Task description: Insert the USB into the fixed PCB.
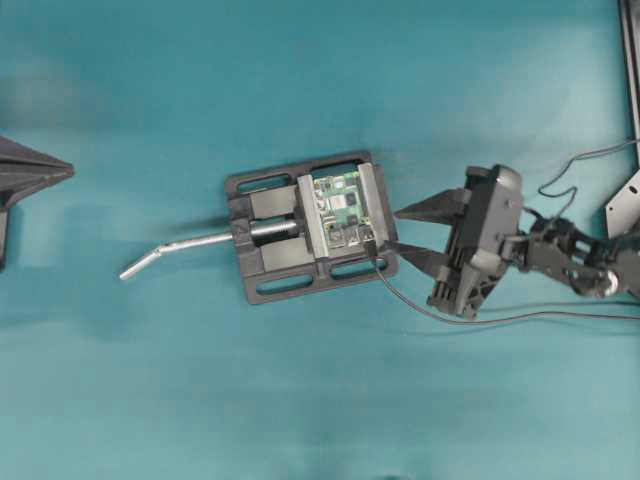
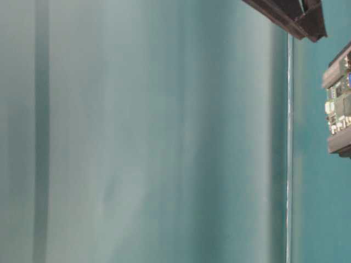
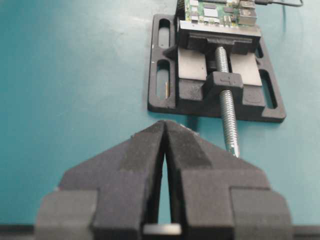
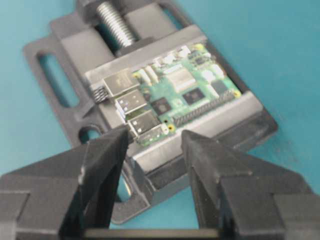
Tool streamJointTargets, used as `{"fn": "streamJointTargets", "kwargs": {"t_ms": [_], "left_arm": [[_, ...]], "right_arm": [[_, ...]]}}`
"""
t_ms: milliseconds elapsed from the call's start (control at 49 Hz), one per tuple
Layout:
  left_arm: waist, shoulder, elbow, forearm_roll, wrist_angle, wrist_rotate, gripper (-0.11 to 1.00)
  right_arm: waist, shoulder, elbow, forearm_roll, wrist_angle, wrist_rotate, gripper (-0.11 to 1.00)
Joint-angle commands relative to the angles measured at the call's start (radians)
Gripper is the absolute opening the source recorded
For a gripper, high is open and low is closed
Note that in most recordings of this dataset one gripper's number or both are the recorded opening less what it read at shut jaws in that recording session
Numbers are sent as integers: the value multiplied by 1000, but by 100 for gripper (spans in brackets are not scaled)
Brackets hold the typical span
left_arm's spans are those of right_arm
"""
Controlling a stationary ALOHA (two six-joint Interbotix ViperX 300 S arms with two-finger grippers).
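Overhead view: my right pincer [image 1: 397,232] sits spread and empty just right of the circuit board [image 1: 340,208]. I judge the USB plug [image 1: 369,243] seated at the board's near-right corner, cable trailing right. Left pincer [image 3: 165,145] is pressed together, well away.

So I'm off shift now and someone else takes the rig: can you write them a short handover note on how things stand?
Left gripper: shut, empty, parked back from the vise.
Right gripper: open, holding nothing, beside the vise on the cable's side.
Fixed PCB: clamped between the vise's grey jaws.
USB: at the board's edge with its cable trailing off over the table; it looks plugged in, but no view shows the seating clearly.
Done: plug apparently inserted and let go.
Left: check the seating, pull the right arm back.
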Motion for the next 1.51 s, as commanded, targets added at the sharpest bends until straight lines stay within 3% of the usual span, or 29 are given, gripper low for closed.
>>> {"fn": "streamJointTargets", "kwargs": {"t_ms": [0, 347, 653, 959, 1306, 1489], "left_arm": [[-3, 8, -28, 2, -5, -3, 1], [-3, 8, -28, 2, -5, -3, 1], [-3, 8, -28, 2, -5, -3, 1], [-3, 8, -29, 3, -5, -3, 1], [-3, 8, -28, 2, -5, -3, 1], [-3, 8, -28, 2, -5, -3, 1]], "right_arm": [[-41, -32, -6, -41, 48, 2, 51], [-149, -104, 38, -115, 120, 2, 51], [-155, -216, 124, -124, 238, 6, 51], [-155, -397, 227, -126, 227, 3, 50], [-155, -545, 321, -186, 319, 3, 50], [-155, -670, 380, -190, 322, 5, 50]]}}
